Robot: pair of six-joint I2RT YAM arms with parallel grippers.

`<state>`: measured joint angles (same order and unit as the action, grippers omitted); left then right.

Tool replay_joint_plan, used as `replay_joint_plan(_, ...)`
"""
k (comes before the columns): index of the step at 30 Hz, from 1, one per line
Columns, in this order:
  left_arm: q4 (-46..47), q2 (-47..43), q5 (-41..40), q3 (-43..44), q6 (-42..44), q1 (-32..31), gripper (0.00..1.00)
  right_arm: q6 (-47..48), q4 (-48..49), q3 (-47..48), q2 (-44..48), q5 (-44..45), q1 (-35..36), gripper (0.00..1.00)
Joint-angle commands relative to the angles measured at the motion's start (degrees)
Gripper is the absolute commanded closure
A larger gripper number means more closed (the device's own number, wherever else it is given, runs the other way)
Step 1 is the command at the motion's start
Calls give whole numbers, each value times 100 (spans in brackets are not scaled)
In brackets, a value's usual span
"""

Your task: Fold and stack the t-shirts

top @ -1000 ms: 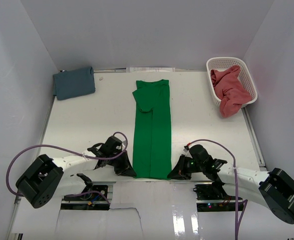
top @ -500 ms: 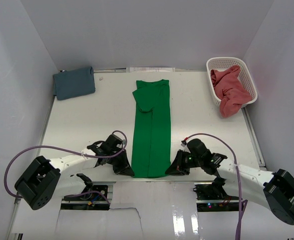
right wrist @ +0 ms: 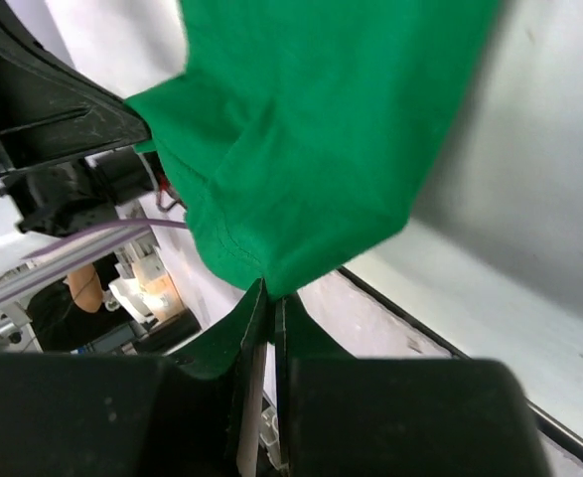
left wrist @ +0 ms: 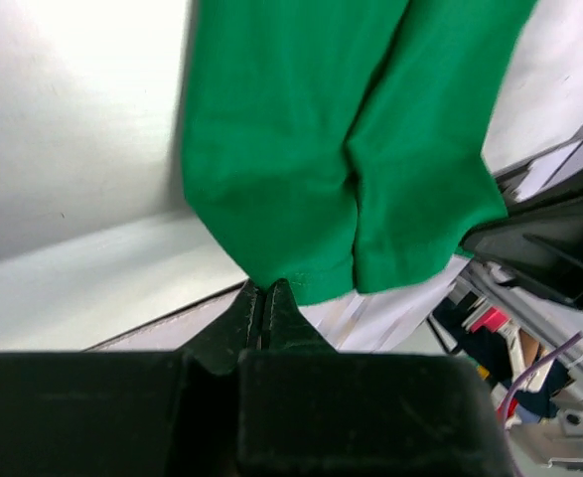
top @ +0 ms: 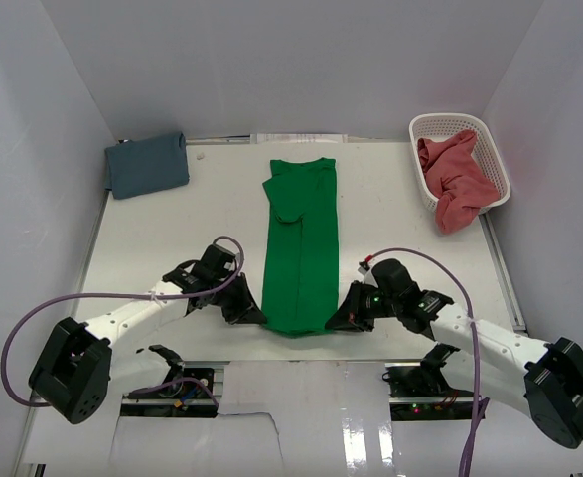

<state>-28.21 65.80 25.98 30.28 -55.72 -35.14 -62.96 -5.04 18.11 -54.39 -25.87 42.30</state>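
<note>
- The left gripper (top: 243,311) sits at the near left corner of the green t-shirt (top: 301,253). Its wrist view shows both fingers pressed together with the hem caught at their tips.
- The right gripper (top: 343,318) sits at the near right corner of the green t-shirt. Its fingers are likewise pinched closed on the hem edge.
- Between the two holds, the near hem bows toward the arm bases. In both wrist views it hangs clear of the table (top: 172,248).
- We judge the cloth light and fully limp. It keeps no shape of its own and sags wherever it is unsupported.
- We judge the hem corners the correct place to hold. The stitched edge is thicker than the body cloth and less likely to slip from a narrow pinch.
- The strip is folded lengthwise, so several layers meet at each corner. We cannot tell whether each pinch holds every layer.
- We treat both corners as one unit. Uneven travel of the two would likely skew or wrinkle the strip.
- Farther out, the green t-shirt lies flat as a long narrow strip running away from the bases. A sleeve is folded over its far left part.
- Level with the far end of the green t-shirt, and well apart to its left, the blue t-shirt (top: 147,164) lies folded.
- Well apart to the right of that far end, the basket (top: 450,119) holds the red t-shirt (top: 457,179), crumpled and spilling over the near rim.
- We expect the red t-shirt to handle just as limply. No clean corner shows on it.
</note>
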Motion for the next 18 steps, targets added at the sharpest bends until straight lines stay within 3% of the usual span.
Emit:
replay_joint_plan(1,-150,-147,-5,408,255,366,100,459,-155,544,-150,-111,-222,92)
replay_joint_plan(18,-150,1338,-198,2235,896,824,100,1628,-674,2108,-1381,-366,-1251,92)
